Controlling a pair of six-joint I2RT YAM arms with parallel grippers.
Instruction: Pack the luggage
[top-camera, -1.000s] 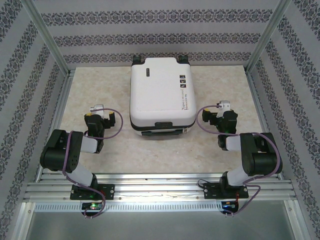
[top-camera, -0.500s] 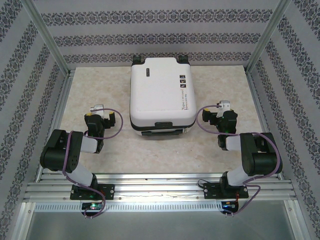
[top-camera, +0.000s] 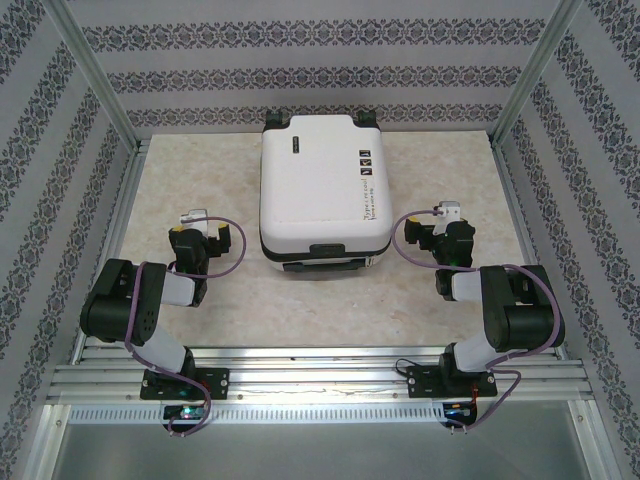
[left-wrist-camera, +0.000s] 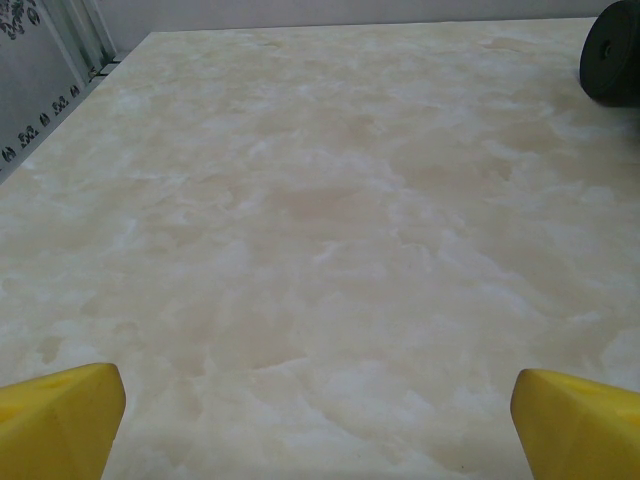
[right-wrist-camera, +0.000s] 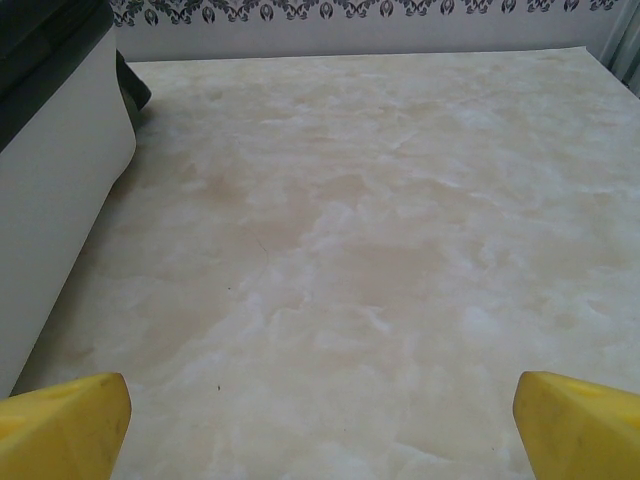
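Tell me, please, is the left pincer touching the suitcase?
Apart. The top view shows a strip of bare table between the left pincer and the suitcase.

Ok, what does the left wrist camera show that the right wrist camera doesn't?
Left wrist: a round black caster wheel at top right. Right wrist: the small white hard-shell suitcase, its side wall along the left edge. Both: the beige marble-patterned tabletop and yellow jaws standing wide open at the bottom corners.
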